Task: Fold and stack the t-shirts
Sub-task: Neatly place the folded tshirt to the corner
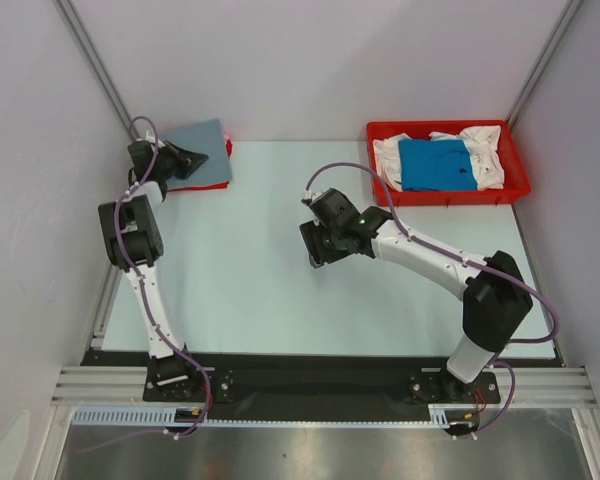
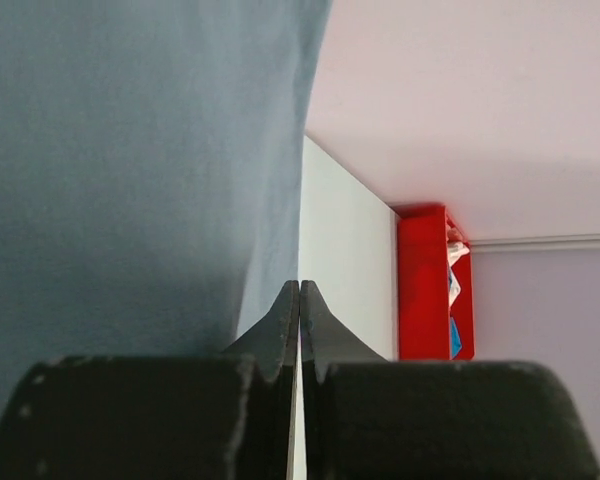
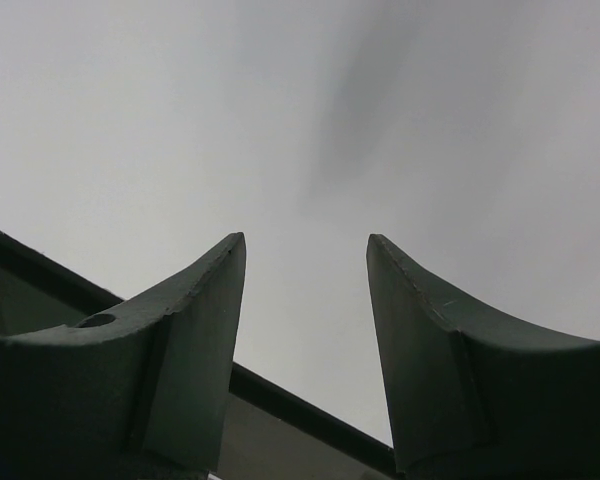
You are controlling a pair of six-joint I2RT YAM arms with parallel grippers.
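Robot lab cell: plain white panel walls, aluminium extrusion frame, pale bench table.

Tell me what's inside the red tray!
A white t-shirt lies in the red tray, and a bright blue t-shirt sits on top of it. Anything underneath those two is covered, so I cannot tell.

A red tray sits at the pale table's far right corner (near the wall).
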